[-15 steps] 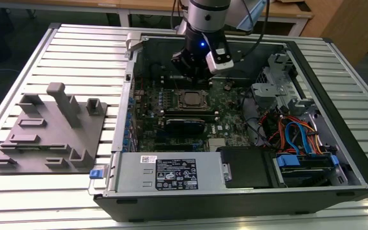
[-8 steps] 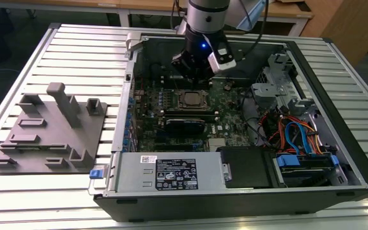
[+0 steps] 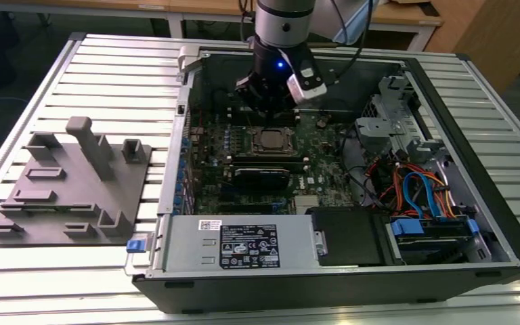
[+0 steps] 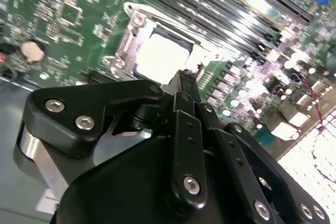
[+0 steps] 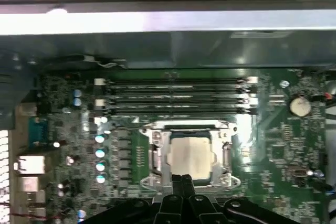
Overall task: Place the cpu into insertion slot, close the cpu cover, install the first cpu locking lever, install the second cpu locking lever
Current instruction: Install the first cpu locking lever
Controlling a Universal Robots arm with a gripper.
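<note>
The arm's black two-fingered gripper point(image 5: 182, 180) hangs low inside the open black computer case point(image 3: 477, 223), which lies on the ribbed aluminium bench point(image 3: 106, 68). Its fingers point(image 4: 185, 85) are pressed together with no gap, and I see nothing pinched between them. In both wrist views the tips sit right at one edge of the thin square silver metal cpu cover point(image 5: 156, 153); whether they touch it I cannot tell. The cover lies flat around the small square cpu point(image 5: 190, 156) with its pale silver-grey top. The cpu is seated in the black-rimmed insertion slot point(image 5: 164, 150) on the green motherboard point(image 5: 283, 156). Long black memory slots point(image 5: 173, 95) run just beside the cover, on both sides of it. A grey moulded fixture plate point(image 3: 61, 196) lies on the bench at the exterior view's left of the case.
</note>
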